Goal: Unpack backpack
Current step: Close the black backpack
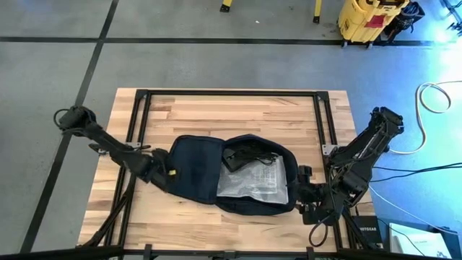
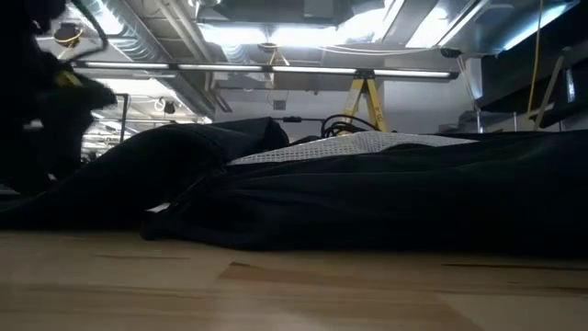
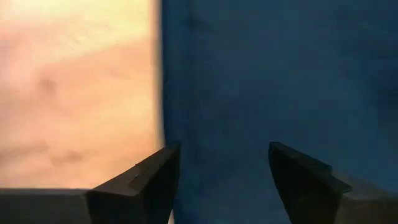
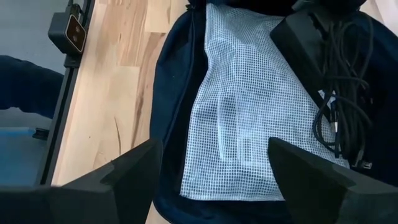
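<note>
Two grippers are working at opposite ends of the backpack (image 1: 216, 173), which is lying flat and opened at the middle of the wooden table (image 1: 216, 108).

Left gripper (image 1: 160, 173): it is sitting at the backpack's end, its fingers (image 3: 143, 186) standing apart. In the left wrist view navy fabric is filling the gap between them and everything ahead, with bare table to one side. Whether the fingers are pressing the fabric cannot be told.

Right gripper (image 1: 302, 189): it is sitting just beside the opposite end of the backpack, its fingers (image 4: 134, 177) spread wide and holding nothing. Directly ahead of it, inside the open backpack, a white mesh pouch (image 4: 249, 106) is lying flat. Beyond the pouch, further from this gripper, a black power adapter (image 4: 311, 43) and a coil of black cable (image 4: 348, 93) are resting partly on the pouch.

Low view: the backpack is showing as a dark mound across the table, the pouch's pale edge (image 2: 367, 145) lying on top of it.
</note>
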Robot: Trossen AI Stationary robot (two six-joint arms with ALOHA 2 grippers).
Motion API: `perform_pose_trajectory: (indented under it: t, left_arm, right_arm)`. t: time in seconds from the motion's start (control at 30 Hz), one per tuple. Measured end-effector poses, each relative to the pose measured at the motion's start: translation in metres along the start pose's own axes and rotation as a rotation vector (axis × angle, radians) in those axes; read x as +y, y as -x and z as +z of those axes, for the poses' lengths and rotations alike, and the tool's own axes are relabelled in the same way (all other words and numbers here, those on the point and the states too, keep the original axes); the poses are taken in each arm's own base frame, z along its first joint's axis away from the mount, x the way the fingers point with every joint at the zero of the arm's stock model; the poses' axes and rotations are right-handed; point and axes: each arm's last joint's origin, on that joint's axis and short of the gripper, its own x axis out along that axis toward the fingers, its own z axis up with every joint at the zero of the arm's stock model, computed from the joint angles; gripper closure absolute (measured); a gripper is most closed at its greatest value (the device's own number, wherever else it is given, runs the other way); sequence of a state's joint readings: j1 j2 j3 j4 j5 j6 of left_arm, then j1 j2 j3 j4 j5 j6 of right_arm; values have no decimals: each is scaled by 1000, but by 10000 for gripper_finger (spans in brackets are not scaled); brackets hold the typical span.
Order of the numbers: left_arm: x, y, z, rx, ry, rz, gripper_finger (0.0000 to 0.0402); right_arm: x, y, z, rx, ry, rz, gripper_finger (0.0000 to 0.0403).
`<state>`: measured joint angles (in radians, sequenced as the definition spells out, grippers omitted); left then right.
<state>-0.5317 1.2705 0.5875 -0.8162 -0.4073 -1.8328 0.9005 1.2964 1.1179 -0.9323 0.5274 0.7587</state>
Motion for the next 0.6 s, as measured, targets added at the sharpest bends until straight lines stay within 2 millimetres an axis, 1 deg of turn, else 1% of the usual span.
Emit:
perform_pose_trajectory:
  t: [0.2, 0.4, 0.6]
  left_arm:
    - [2, -6, 12, -49, 20, 41, 177]
    - [2, -11, 19, 4, 27, 73, 177]
    - [7, -16, 31, -28, 39, 144, 177]
  right_arm:
    - [1, 0, 0, 1, -17, 0, 127]
    - [1, -1, -1, 4, -15, -1, 127]
    - [2, -2, -1, 4, -13, -7, 127]
